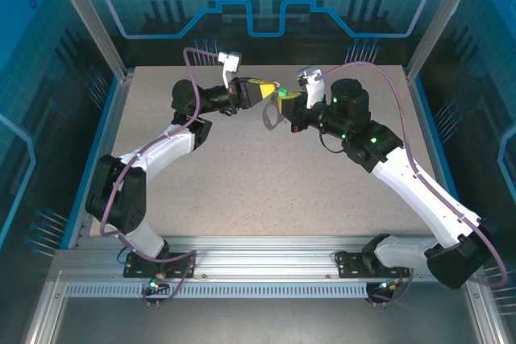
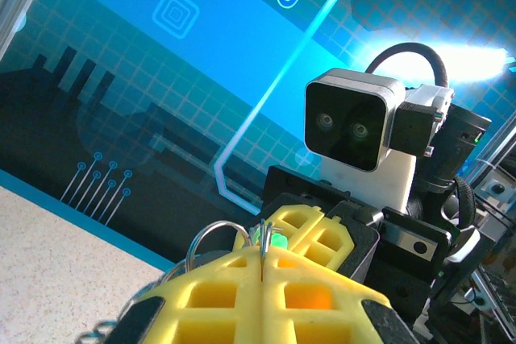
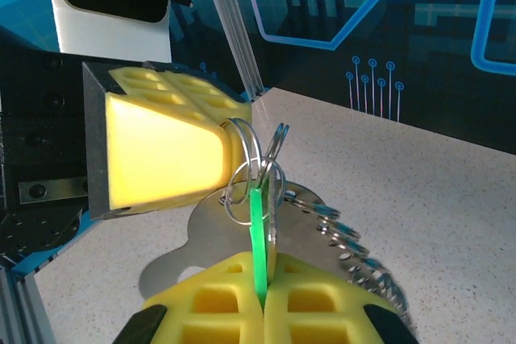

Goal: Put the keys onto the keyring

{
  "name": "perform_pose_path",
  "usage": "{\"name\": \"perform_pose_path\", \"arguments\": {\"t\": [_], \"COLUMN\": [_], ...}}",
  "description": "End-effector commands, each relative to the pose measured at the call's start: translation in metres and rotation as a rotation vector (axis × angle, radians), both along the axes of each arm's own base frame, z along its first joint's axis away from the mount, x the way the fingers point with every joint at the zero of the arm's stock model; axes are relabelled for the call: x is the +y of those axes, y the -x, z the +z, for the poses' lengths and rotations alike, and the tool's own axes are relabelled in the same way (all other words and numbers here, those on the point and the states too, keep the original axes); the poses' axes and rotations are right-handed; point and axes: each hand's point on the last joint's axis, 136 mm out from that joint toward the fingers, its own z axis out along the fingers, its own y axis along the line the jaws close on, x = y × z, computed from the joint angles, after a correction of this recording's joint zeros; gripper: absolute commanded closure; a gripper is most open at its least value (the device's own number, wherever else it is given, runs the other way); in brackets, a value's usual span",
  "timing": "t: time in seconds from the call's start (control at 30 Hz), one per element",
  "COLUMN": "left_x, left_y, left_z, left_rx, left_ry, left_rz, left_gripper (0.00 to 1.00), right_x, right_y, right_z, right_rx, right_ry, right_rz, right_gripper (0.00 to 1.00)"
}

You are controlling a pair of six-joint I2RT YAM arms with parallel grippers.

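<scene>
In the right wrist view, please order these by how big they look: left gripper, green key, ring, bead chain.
1. left gripper, by far the largest
2. chain
3. key and ring: they look about alike, so not ranked

Over the far middle of the table [image 1: 242,199] the left gripper [image 1: 268,93] and right gripper [image 1: 284,105] meet tip to tip. The key [image 3: 258,227] stands between the right gripper's fingers, its top against the keyring [image 3: 254,155] at the left gripper's tip — the chain [image 3: 355,251] hangs beneath.
</scene>
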Motion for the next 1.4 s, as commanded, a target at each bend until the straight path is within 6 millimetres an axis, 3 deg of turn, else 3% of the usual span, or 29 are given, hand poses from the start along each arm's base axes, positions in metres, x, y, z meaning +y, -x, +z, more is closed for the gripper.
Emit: {"name": "perform_pose_path", "arguments": {"t": [0.0, 0.17, 0.6, 0.8, 1.1, 1.37], "left_x": [-0.001, -0.001, -0.002, -0.002, -0.004, -0.004], "left_y": [0.012, 0.013, 0.012, 0.010, 0.011, 0.011], "left_z": [0.007, 0.006, -0.002, -0.002, -0.001, -0.001], "left_rx": [-0.032, -0.033, -0.034, -0.035, -0.036, -0.039], "left_ry": [0.009, 0.002, -0.028, -0.033, -0.034, -0.035], "left_rz": [-0.022, -0.022, -0.010, -0.005, -0.010, -0.008], "left_gripper": [1.00, 1.00, 1.00, 1.00, 1.00, 1.00], "right_x": [0.006, 0.004, -0.024, -0.020, -0.004, -0.017], "right_y": [0.001, -0.001, 0.005, 0.006, 0.004, -0.003], "right_z": [0.017, 0.016, 0.030, 0.031, 0.016, -0.005], "right_rx": [-0.036, -0.036, -0.049, -0.037, 0.004, 0.040], "right_ry": [-0.002, 0.019, 0.031, 0.023, 0.046, 0.087], "right_rz": [0.048, 0.046, 0.026, 0.051, 0.098, 0.050], "right_gripper": [1.00, 1.00, 1.00, 1.00, 1.00, 1.00]}}
